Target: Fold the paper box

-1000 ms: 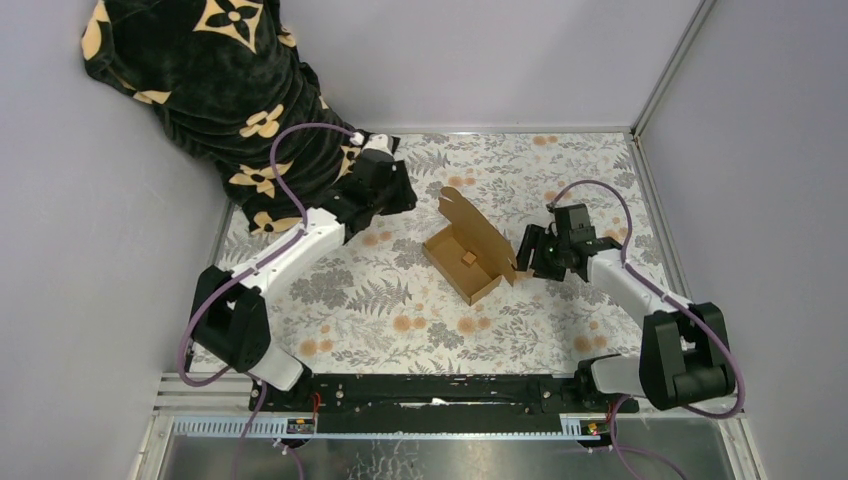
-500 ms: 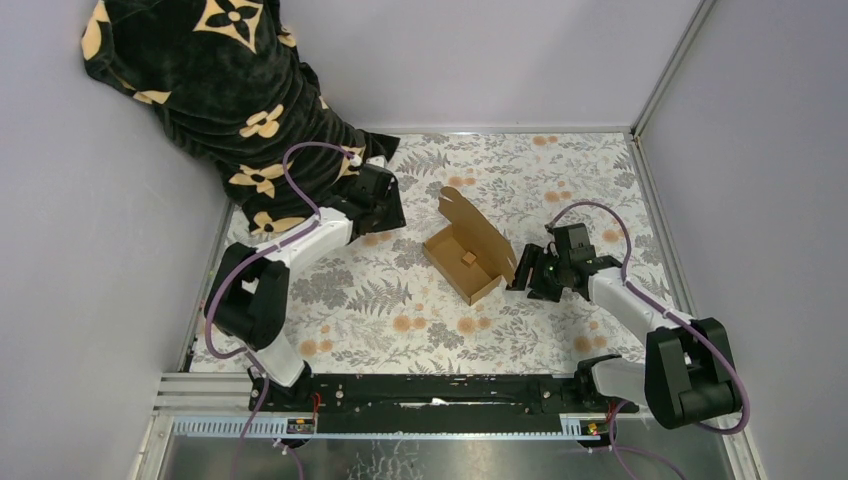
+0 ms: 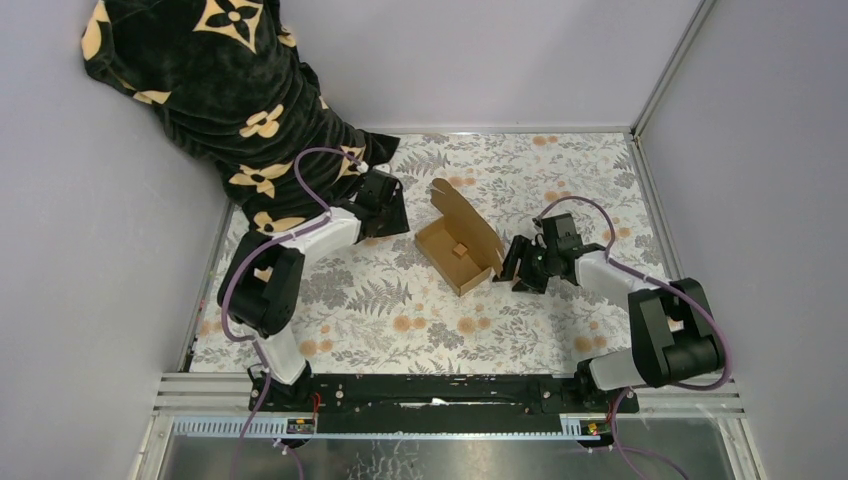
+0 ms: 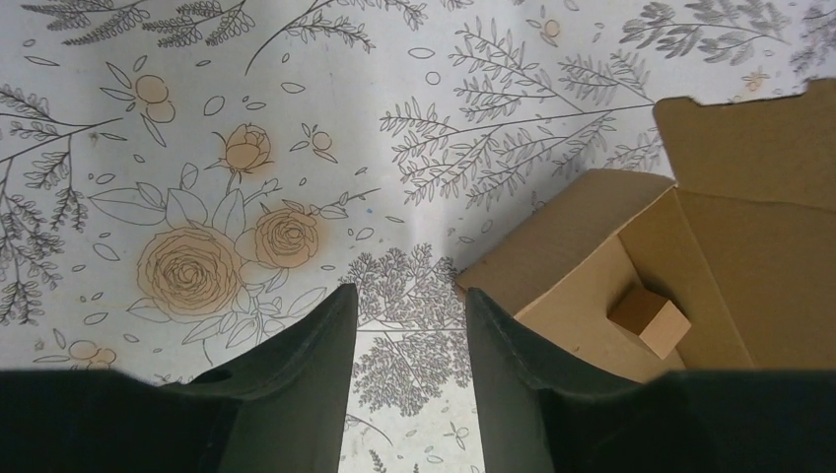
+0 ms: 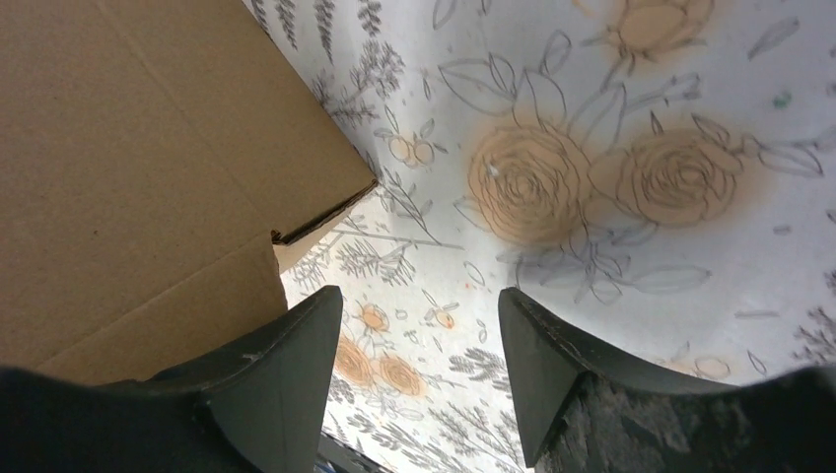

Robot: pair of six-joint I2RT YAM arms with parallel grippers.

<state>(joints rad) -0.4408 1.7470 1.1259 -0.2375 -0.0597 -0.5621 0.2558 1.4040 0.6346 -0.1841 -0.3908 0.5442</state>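
Left tool (image 4: 407, 296): jaws apart, empty, just beside the box's corner.
Right tool (image 5: 419, 296): jaws apart, empty, close to the box's opposite side.
Paper box (image 3: 460, 250): middle of the bench (image 3: 400, 310), lid flap (image 3: 465, 213) raised.
Handling: probably light, stiff, easily creased; pinch the lid's free edge.

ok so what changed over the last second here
The right gripper slid left, up to the right side of the paper box, and the box shifted slightly left. The left gripper drew a little toward the near edge as its elbow folded back, ending just left of the box. Nothing was grasped or released. Both grippers stayed open and empty, and the small block stayed inside the box.
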